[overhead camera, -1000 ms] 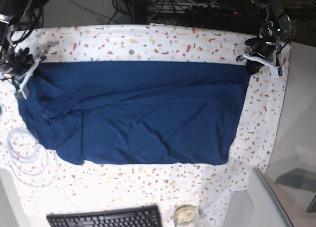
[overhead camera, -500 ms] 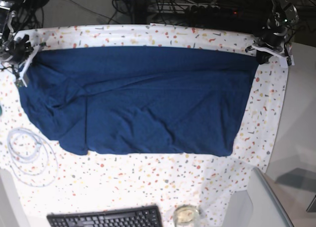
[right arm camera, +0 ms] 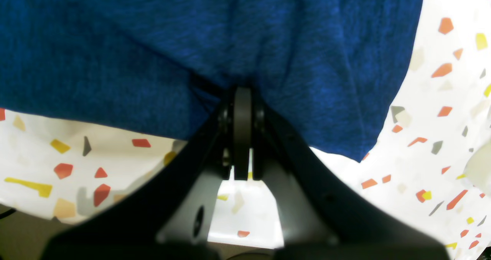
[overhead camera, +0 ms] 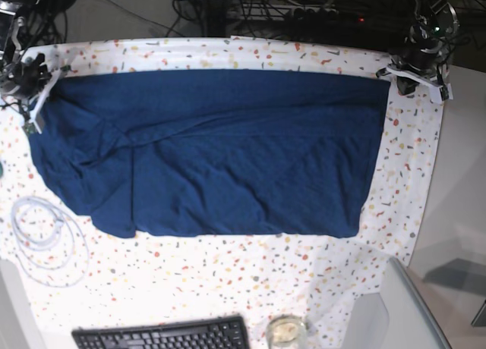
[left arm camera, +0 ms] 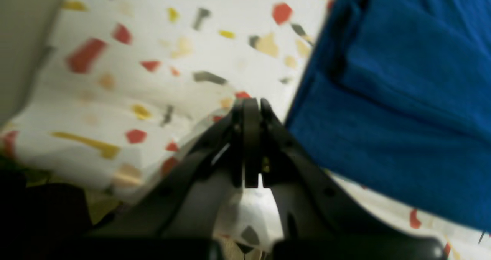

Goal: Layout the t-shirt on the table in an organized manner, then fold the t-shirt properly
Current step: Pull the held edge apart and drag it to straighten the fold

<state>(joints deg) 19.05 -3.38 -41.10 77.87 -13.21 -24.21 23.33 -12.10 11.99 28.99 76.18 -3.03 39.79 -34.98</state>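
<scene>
The t-shirt (overhead camera: pixel 220 152) lay spread across the table (overhead camera: pixel 228 281). My right gripper (right arm camera: pixel 242 95) was clenched on 1 far corner of it. My left gripper (left arm camera: pixel 251 103) was clenched on nothing, just beside the other far corner.

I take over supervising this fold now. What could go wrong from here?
The left claw is shut beside the t-shirt with no fabric between its tips, so a pull would likely leave that corner behind. The right claw is shut on the t-shirt near the table edge; more pulling could drag cloth off. The bunched sleeve end may fold unevenly.
</scene>
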